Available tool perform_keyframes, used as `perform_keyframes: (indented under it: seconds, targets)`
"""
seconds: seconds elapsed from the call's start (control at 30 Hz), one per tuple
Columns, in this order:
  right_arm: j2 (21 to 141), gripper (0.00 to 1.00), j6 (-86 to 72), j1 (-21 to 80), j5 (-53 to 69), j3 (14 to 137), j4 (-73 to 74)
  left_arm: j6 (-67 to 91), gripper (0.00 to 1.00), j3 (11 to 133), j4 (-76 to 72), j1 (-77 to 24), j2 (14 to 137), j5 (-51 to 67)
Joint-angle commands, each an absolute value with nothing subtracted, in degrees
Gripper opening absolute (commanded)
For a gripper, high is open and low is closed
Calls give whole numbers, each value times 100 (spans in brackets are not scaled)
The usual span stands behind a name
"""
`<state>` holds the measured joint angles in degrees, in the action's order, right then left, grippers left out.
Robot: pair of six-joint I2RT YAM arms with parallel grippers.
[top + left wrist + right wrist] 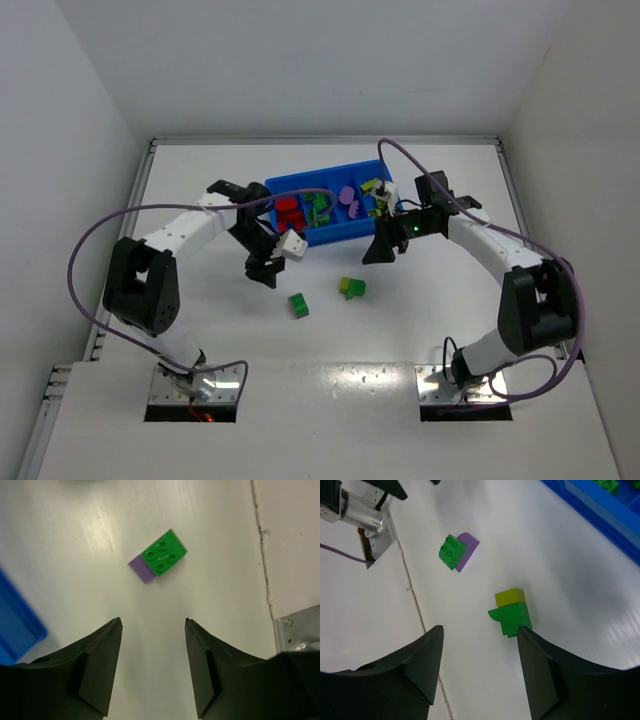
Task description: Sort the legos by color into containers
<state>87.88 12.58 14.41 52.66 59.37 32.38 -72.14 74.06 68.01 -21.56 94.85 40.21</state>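
The white table is seen whole only from above. The blue tray lies beyond both sets of jaws, and its four compartments are seen only in that view. Red bricks are held in the leftmost compartment, green bricks in the next and round purple pieces in the third. Yellow-green pieces are held in the rightmost, which is partly hidden by the right wrist. In the right wrist view only a corner of the tray is shown, far ahead of the jaws and to their right. In the left wrist view a sliver of blue is caught at the picture's left edge.

The left gripper is held near the tray's left front corner. Its jaws are shown spread in its own view, with bare table between them and nothing held or touched. The right gripper is held just in front of the tray's right end. Its jaws are likewise spread and empty.

Two loose legos lie on the table. A yellow-and-green stack is shown by the right wrist camera just ahead of the jaws, off the tip of the finger at the picture's right and not between them. It is not shown in the left wrist view. A green brick is seen from above as plain green. Both wrist views show a purple piece joined to it. It lies straight ahead of the left jaws and well apart from them, and far ahead of the right jaws toward their left.
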Motion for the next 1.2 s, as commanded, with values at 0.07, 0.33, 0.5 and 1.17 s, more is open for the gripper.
perform_keyframes:
  seconds: [0.07,0.33,0.5,1.17]
  targets:
    - [8525,60,1485,1240,5353,5862,3208,-8648,57,7392,6927,-2592,9255,4306]
    - [8473,60,1433,1134,5353,5810,3261,-9175,56,7119,6170,-3278,9114,4035]
    - [8525,60,1433,1020,5353,5810,3313,-9668,56,7119,6346,-3401,9316,4034]
    - [8745,60,1433,914,5413,5862,3313,-10301,61,6776,6373,-3762,9853,3683]
